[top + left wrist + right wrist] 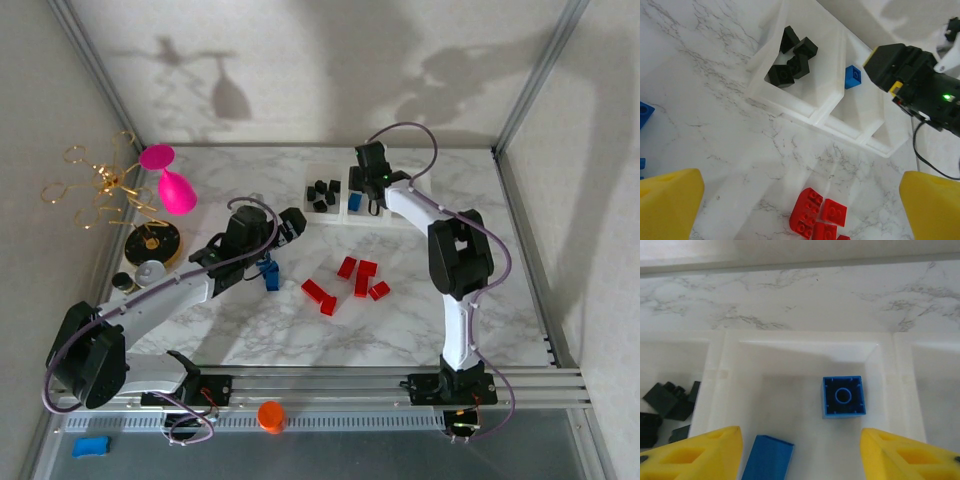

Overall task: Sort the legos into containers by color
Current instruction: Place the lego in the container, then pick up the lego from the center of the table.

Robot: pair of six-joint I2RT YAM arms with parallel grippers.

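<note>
The tray (785, 111) is set at the far middle of the table (510, 300), its three compartments in a row from left to right. A cluster of bricks (322, 193) is held in the left compartment; two bricks (843, 396) lie in the middle one, one farther right and one nearer left. Near of the tray, a loose group of bricks (352, 279) is spread at mid-table, and a few more bricks (270, 275) lie to its left. A goblet (175, 190) is stood far left of the tray.
</note>
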